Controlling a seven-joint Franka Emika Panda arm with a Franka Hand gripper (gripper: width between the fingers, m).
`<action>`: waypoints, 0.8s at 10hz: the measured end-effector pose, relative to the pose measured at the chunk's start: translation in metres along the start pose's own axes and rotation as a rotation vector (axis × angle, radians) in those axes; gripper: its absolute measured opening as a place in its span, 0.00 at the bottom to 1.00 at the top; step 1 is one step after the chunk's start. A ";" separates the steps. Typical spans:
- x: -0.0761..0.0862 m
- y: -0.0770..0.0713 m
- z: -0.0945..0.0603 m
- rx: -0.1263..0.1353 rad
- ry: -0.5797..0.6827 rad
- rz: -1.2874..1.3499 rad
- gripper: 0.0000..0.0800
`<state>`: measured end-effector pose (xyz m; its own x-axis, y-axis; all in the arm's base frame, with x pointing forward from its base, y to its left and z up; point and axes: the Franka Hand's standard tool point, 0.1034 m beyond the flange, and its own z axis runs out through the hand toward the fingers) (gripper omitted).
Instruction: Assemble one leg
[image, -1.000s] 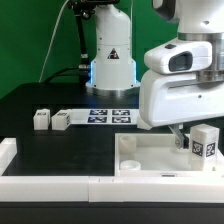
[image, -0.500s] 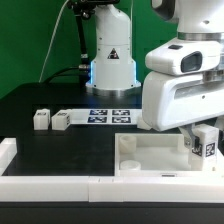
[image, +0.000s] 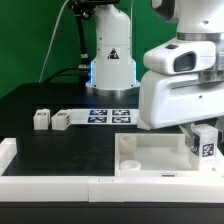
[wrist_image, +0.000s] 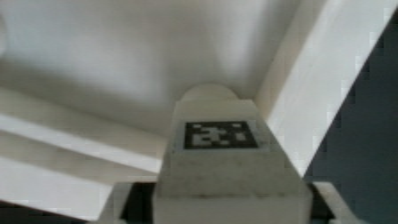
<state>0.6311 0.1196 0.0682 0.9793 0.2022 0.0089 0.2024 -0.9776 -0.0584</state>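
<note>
My gripper (image: 200, 137) is shut on a leg (image: 206, 143), a chunky white block with a black-and-white tag on its side. It holds the leg over the right part of the large flat white panel (image: 150, 153). In the wrist view the leg (wrist_image: 222, 150) fills the middle between my jaws, tag facing the camera, with the white panel (wrist_image: 107, 70) behind it. Two more legs (image: 41, 120) (image: 61, 120) stand on the black table at the exterior view's left.
The marker board (image: 100, 115) lies on the table just right of the two standing legs, in front of the robot base (image: 112, 62). A white rail (image: 60, 184) runs along the table's front edge, with a raised end (image: 8, 150) at the exterior view's left.
The gripper has closed on the leg. Nothing else moved.
</note>
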 end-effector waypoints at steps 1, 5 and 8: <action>0.000 0.000 0.000 0.002 0.000 0.082 0.36; 0.000 0.001 0.000 0.011 -0.002 0.522 0.36; -0.001 -0.001 0.000 0.010 -0.004 0.840 0.36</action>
<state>0.6304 0.1200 0.0678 0.8041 -0.5927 -0.0455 -0.5944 -0.8024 -0.0528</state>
